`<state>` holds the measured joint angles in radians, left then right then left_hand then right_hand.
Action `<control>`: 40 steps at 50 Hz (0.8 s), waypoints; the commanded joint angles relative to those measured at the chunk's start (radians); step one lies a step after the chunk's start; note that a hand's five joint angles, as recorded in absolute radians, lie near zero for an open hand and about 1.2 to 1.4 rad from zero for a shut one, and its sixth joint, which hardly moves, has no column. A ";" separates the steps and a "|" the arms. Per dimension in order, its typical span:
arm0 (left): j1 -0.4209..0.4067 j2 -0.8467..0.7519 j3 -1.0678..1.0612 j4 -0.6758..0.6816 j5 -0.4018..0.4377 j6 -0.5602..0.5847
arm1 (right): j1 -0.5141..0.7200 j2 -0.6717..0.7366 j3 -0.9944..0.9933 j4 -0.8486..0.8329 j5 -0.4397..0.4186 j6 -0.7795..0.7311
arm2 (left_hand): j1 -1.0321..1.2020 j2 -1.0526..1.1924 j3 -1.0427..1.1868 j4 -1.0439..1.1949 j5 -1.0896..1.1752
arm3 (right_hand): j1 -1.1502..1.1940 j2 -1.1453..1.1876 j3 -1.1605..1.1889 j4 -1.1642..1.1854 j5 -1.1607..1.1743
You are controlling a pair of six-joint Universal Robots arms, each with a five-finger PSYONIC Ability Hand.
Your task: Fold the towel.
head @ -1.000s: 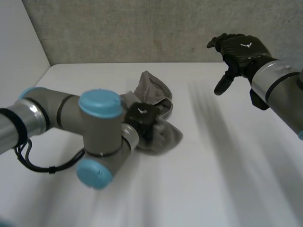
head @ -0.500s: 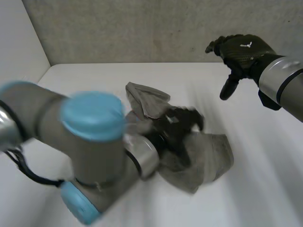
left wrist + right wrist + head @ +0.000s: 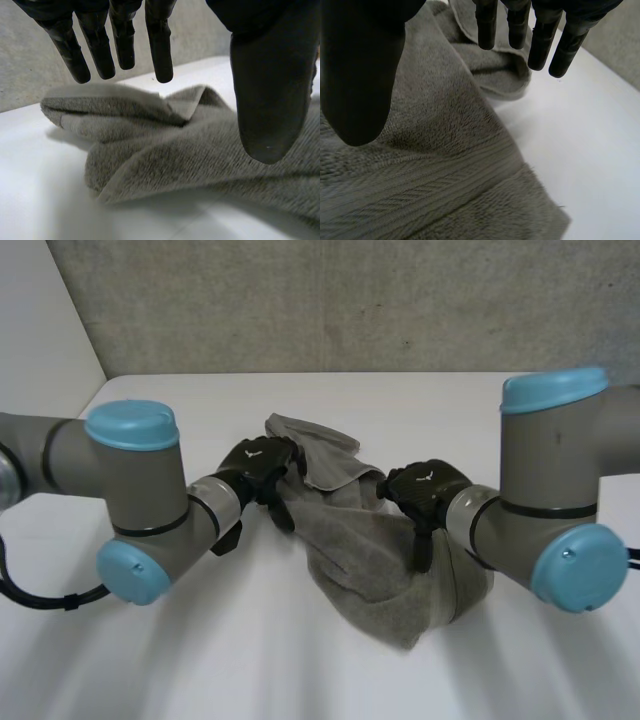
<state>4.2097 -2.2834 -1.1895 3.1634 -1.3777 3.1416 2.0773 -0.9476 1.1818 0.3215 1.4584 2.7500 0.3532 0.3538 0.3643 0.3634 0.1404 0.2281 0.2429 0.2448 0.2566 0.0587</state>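
Flanking crumpled towel [image 3: 370, 550], bunched at middle of white table [image 3: 250, 660], far flap turned over on itself. Left hand [image 3: 262, 465] at towel's far left edge, fingers [image 3: 159, 45] straight and spread above cloth, thumb apart, grasping nothing. Right hand [image 3: 425, 492] over towel's right side, fingers [image 3: 540, 40] likewise extended, nothing pinched. Step in hand, by judgement: pre-grasp, ahead of spreading flat. Next move calls for lowering each hand onto edge or corner, pinching cloth, drawing apart to flatten before first fold
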 commanded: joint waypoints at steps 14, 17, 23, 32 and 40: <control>-0.003 -0.198 0.171 0.012 -0.012 0.202 | -0.003 0.148 -0.031 -0.157 0.057 0.122 | -0.008 -0.008 -0.019 -0.018 0.030 | -0.054 -0.068 -0.070 -0.082 -0.059; -0.003 -0.202 0.172 0.009 -0.012 0.202 | -0.003 0.171 -0.047 -0.156 0.057 0.122 | 0.106 0.106 0.095 0.096 0.145 | -0.054 -0.068 -0.070 -0.082 -0.059; -0.003 -0.203 0.166 0.006 -0.009 0.201 | -0.003 0.187 -0.067 -0.151 0.050 0.122 | 0.297 0.297 0.286 0.287 0.335 | 0.243 0.229 0.227 0.215 0.238; -0.003 -0.205 0.172 0.006 -0.006 0.204 | -0.006 0.130 -0.083 -0.141 0.020 0.122 | 0.678 0.678 0.667 0.668 0.717 | 1.167 1.152 1.150 1.138 1.161; -0.002 -0.191 0.224 0.004 -0.008 0.207 | -0.014 0.034 -0.165 -0.119 -0.004 0.114 | 1.043 1.042 1.032 1.033 1.081 | 1.168 1.153 1.151 1.140 1.163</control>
<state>4.2060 -2.4856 -1.0045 3.1688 -1.3839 3.3459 2.0699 -0.8381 1.0815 0.1823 1.4725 2.8705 1.2096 1.2249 1.2287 1.2477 1.0455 1.3090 1.3201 1.3204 1.3340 1.1451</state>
